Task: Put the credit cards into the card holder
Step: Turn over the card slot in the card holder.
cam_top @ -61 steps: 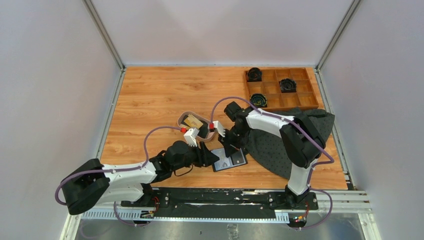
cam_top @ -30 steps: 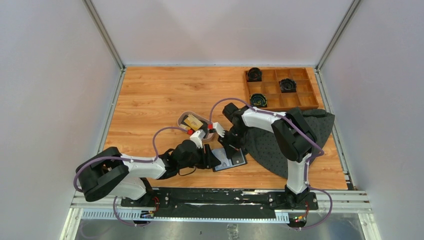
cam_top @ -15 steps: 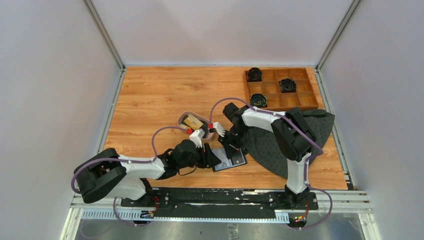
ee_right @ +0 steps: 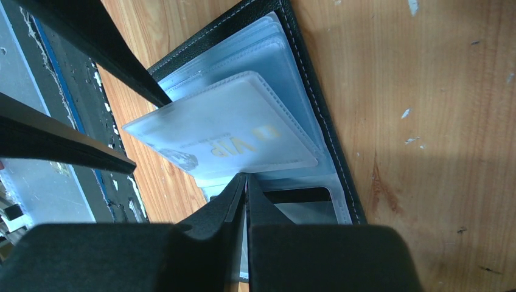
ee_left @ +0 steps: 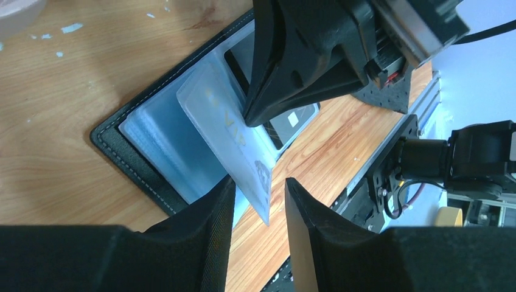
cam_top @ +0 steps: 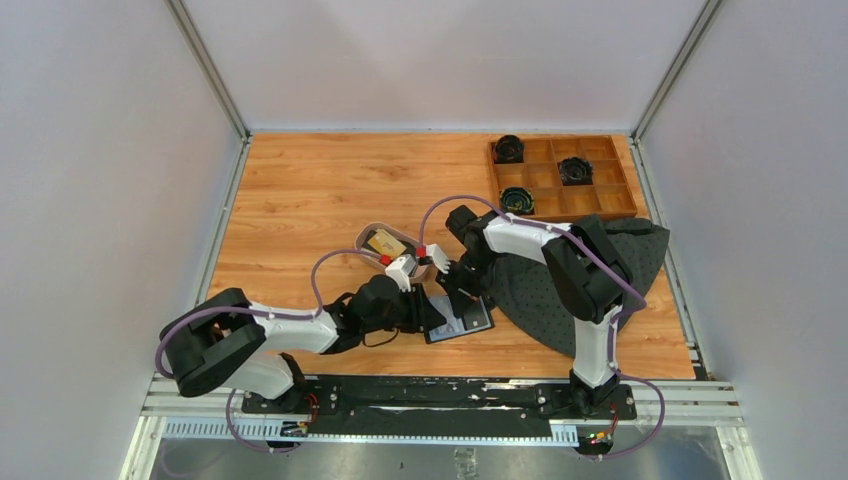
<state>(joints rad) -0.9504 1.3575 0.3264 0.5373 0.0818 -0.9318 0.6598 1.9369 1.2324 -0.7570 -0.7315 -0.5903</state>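
Note:
The black card holder (cam_top: pixel 478 322) lies open on the table, its clear sleeves (ee_right: pixel 286 61) fanned up. A clear sleeve with faint VIP (ee_left: pixel 225 134) (ee_right: pixel 237 131) lettering is tilted up from the holder's black edge (ee_left: pixel 122 146). Its free corner hangs between the fingers of my left gripper (ee_left: pixel 258 185) (cam_top: pixel 437 315), whose jaws stand apart around it. My right gripper (ee_right: pixel 246 179) (cam_top: pixel 462 292) is shut on a thin clear sleeve at the holder's far side. A gold credit card (cam_top: pixel 385 243) lies in the oval tray (cam_top: pixel 366 236).
A wooden compartment box (cam_top: pixel 600 205) with black coiled items stands at the back right. A dark cloth (cam_top: pixel 545 300) lies right of the holder, under the right arm. The black base rail (cam_top: pixel 430 395) runs along the near edge.
My left gripper has moved right, toward the card holder, and its jaws have narrowed a little around the clear sleeve. The right gripper has stayed in place.

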